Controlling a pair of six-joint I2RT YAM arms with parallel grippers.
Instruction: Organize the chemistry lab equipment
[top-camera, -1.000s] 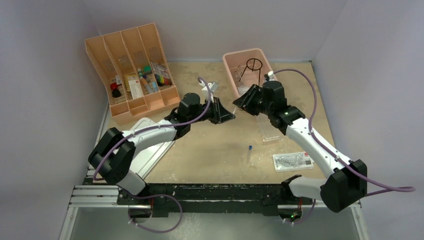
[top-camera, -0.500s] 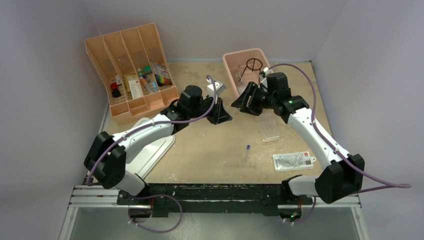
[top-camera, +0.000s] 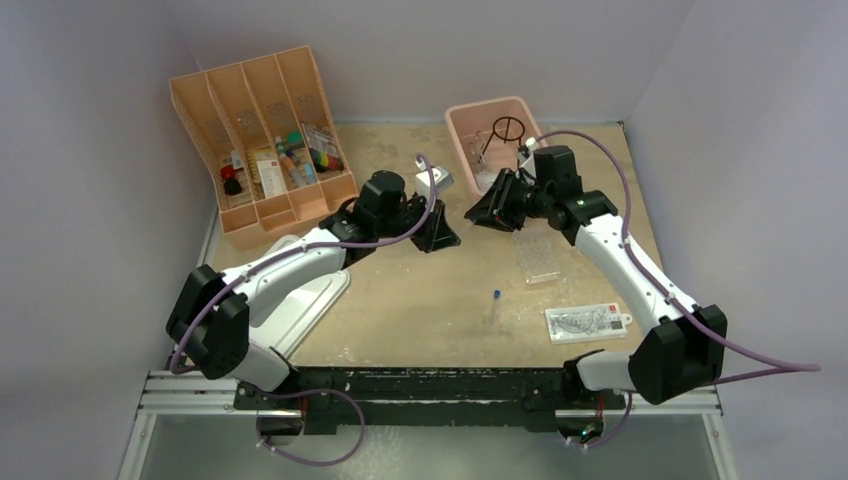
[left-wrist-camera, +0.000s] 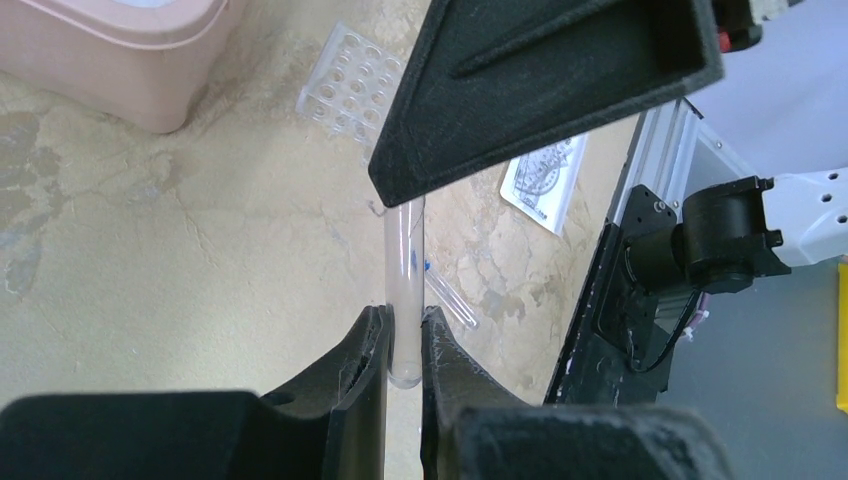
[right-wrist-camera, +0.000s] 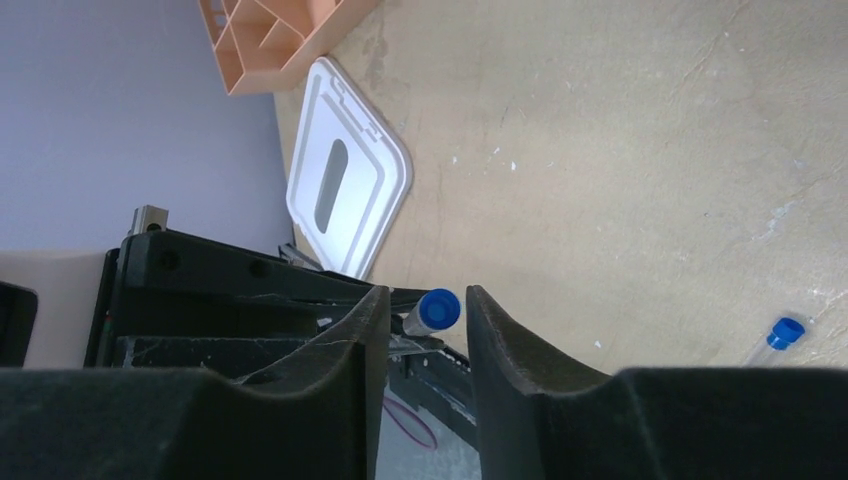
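Observation:
My left gripper (left-wrist-camera: 404, 318) is shut on the round bottom end of a clear test tube (left-wrist-camera: 404, 250), held above the table. The tube's blue cap (right-wrist-camera: 437, 308) sits between the fingers of my right gripper (right-wrist-camera: 427, 295), which stands open with a gap on each side of the cap. In the top view the two grippers, left (top-camera: 445, 238) and right (top-camera: 478, 215), meet tip to tip mid-table. A second blue-capped tube (top-camera: 496, 303) lies on the table. A clear well rack (top-camera: 537, 256) and a clear packet (top-camera: 587, 322) lie to the right. The black wire tripod (top-camera: 508, 130) stands in the pink tub (top-camera: 462, 118).
The orange divided tray (top-camera: 300, 205), holding several small items, stands at the back left. A white lid (top-camera: 310, 295) lies flat under the left arm. Grey walls close in the back and both sides. The aluminium rail runs along the near edge.
Both grippers have turned slightly, still facing each other. The right forearm has shifted a little, and more of the well rack now shows.

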